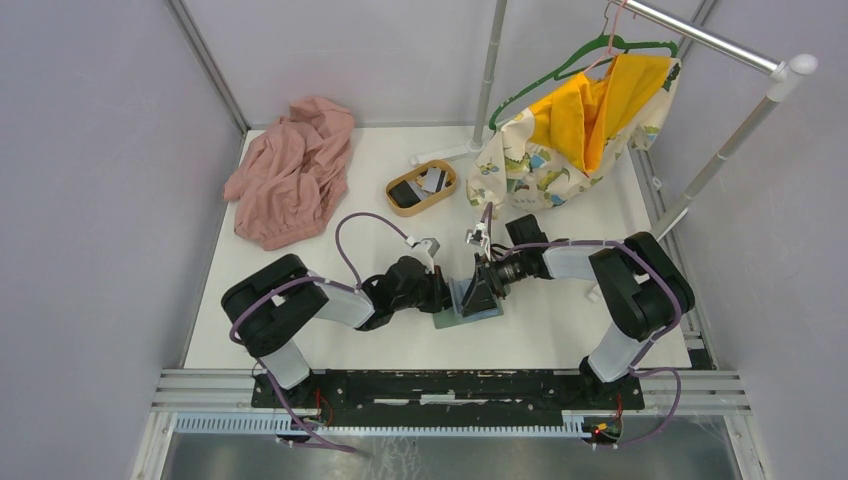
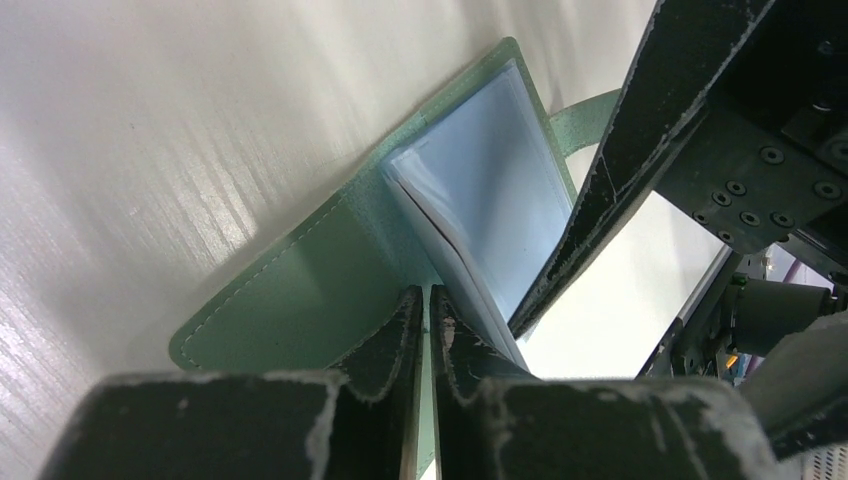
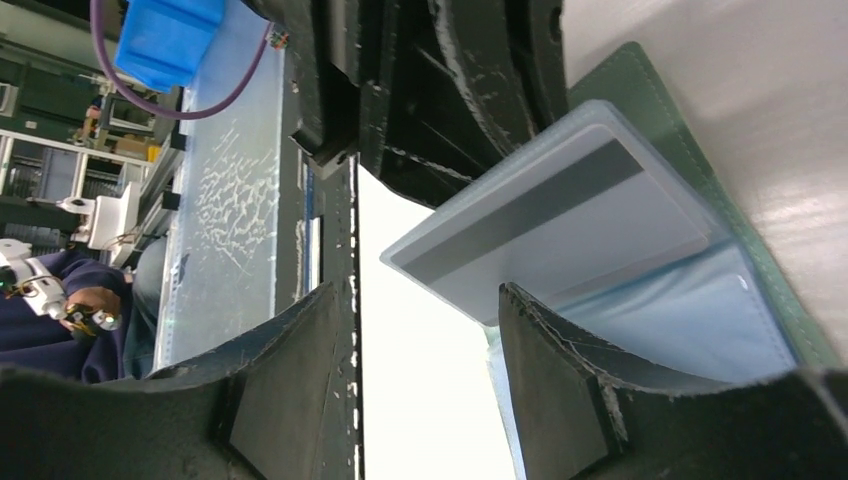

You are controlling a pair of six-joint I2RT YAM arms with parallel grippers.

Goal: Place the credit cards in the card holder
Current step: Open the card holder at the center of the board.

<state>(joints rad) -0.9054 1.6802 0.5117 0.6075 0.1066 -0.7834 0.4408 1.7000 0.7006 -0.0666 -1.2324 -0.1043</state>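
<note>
Pink cloth (image 1: pixel 290 170): it lies crumpled at the far left of the bench (image 1: pixel 560 335), well apart from the work.
Left end effector (image 2: pixel 428 330): closed, with its tips over the middle of the green cover, beside the raised blue sleeve.
Wooden tray (image 1: pixel 398 207): it stands behind the arms, with the other cards (image 1: pixel 420 183) inside it.
Card holder (image 2: pixel 300 300): it lies open on the bench between the two arms, with the pale blue sleeves turned up.
Grey-white card (image 3: pixel 560 210): partly inside one blue sleeve; the dark stripe and one corner are outside.
Right end effector (image 3: pixel 420 310): open; its fingers stand apart just beside the card and grip nothing.
Printed bag (image 1: pixel 560 140): it hangs from the rail at the right and takes no part.
Card slipping out: it seems not fully seated, so a finger that brushes it when leaving could drag it back.
Holder turning: the left fingers do not grip the cover, so a hard push on the card may swivel the cover or shift it.
Sleeve buckling: the plastic looks soft, so a crooked push may fold it and jam the card.
</note>
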